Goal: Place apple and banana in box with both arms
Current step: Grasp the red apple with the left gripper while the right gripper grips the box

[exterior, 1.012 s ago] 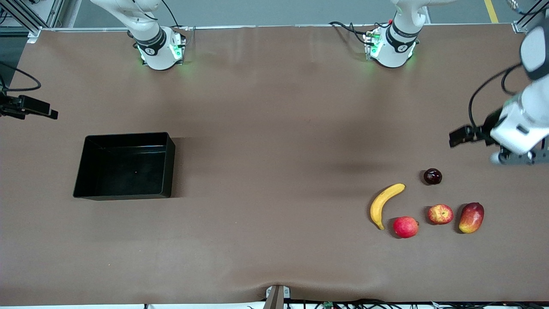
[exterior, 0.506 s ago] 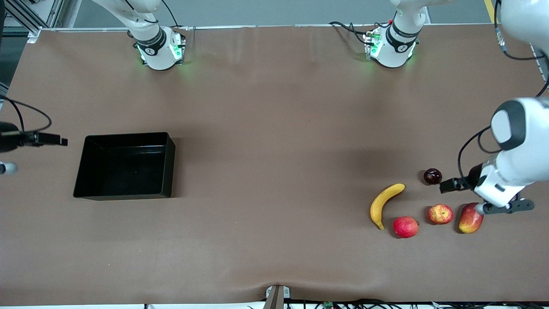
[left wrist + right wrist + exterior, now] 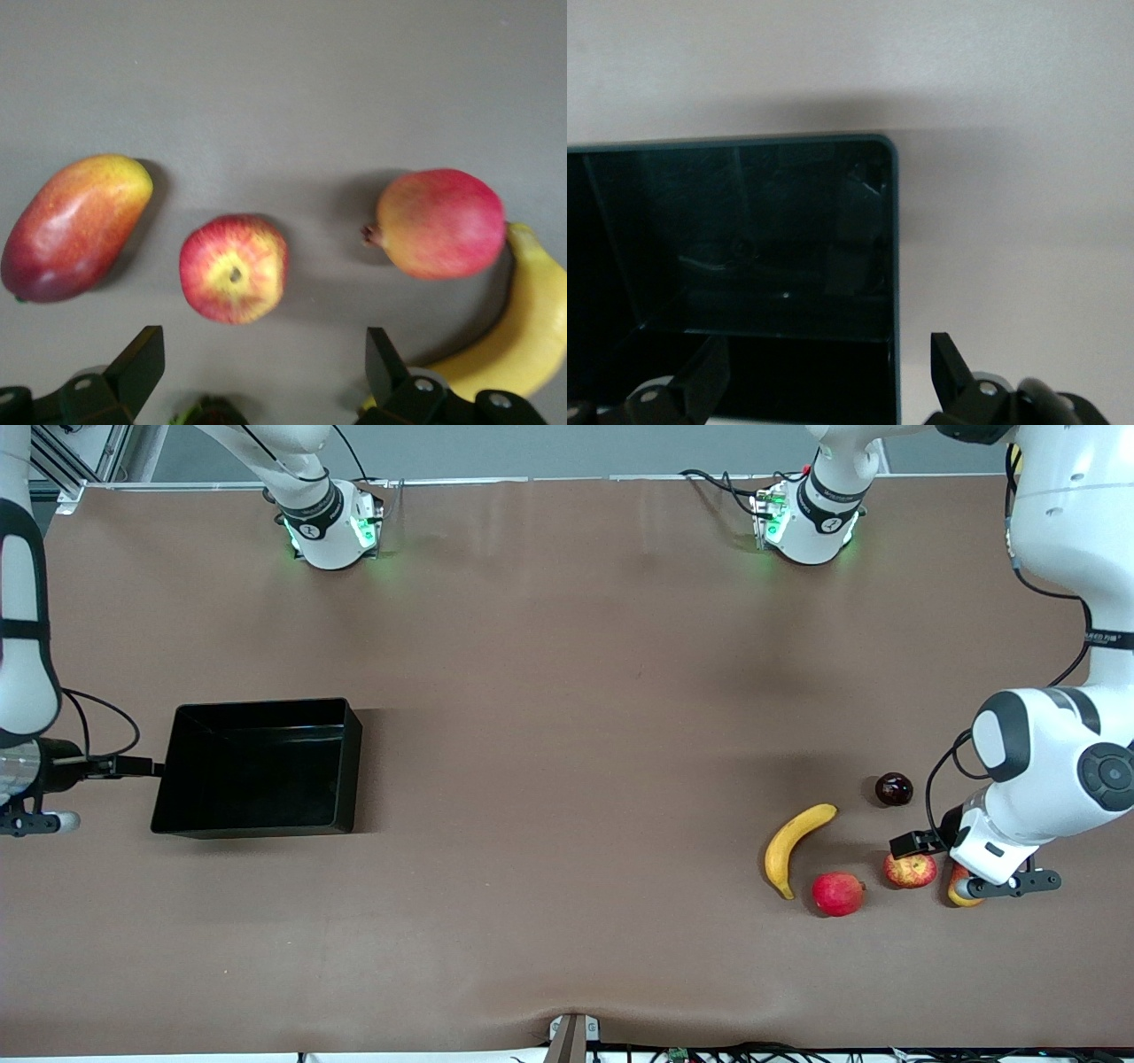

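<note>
Apple sits on the table centred just ahead of the spread jaws of the left gripper, with the mango off one jaw, the pinkish round fruit and banana off the other. It looks firm, light and smooth-skinned, so a pinch across its widest part should hold without slipping. Jaws of the right gripper are spread too, empty, over the box rim.
</note>
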Controlling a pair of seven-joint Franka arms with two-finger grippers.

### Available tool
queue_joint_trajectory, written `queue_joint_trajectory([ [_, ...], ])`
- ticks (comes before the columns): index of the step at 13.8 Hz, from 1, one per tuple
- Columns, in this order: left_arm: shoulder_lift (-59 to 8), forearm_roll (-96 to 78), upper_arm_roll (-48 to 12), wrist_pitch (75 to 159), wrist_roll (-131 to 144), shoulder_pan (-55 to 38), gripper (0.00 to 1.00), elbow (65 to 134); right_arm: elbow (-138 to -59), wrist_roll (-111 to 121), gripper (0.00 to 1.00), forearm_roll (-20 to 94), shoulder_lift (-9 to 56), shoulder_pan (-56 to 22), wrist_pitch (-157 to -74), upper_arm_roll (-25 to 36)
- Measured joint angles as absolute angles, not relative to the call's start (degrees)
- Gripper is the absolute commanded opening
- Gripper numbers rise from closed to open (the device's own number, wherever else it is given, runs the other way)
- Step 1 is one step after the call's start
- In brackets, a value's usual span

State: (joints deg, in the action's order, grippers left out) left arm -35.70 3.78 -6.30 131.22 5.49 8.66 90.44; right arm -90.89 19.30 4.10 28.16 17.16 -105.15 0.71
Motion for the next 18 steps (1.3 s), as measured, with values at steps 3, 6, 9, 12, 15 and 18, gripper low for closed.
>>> queue_joint_trajectory([
  [3, -38.16, 4.0, -6.29, 133.77, 5.4, 10.27, 1.0, 90.39, -95.93, 19.86, 0.98, 4.08, 29.25, 17.99, -112.96, 0.75],
  [6, -40.02, 4.01, -6.3, 136.82, 5.4, 10.46, 1.0, 90.33, -98.19, 23.38, 0.27, 4.05, 30.73, 19.59, -115.36, 0.8],
  [9, -41.02, 4.02, -6.32, 138.32, 5.4, 10.46, 0.93, 90.18, -98.89, 25.11, 0.01, 4.05, 31.52, 20.89, -115.67, 0.81],
  [12, -41.84, 4.05, -6.34, 139.87, 5.4, 10.45, 0.74, 90.14, -98.93, 25.31, 0.0, 4.06, 31.57, 20.87, -115.4, 0.46],
  [15, -42.8, 4.08, -6.35, 140.82, 5.38, 10.45, 0.46, 90.05, -98.71, 25.64, 0.0, 4.07, 31.56, 20.79, -113.23, 0.01],
  [18, -42.85, 5.24, -6.35, 140.97, 4.83, 10.48, 0.19, 89.63, -96.76, 25.73, 0.0, 4.1, 31.53, 20.65, -109.36, -0.24],
])
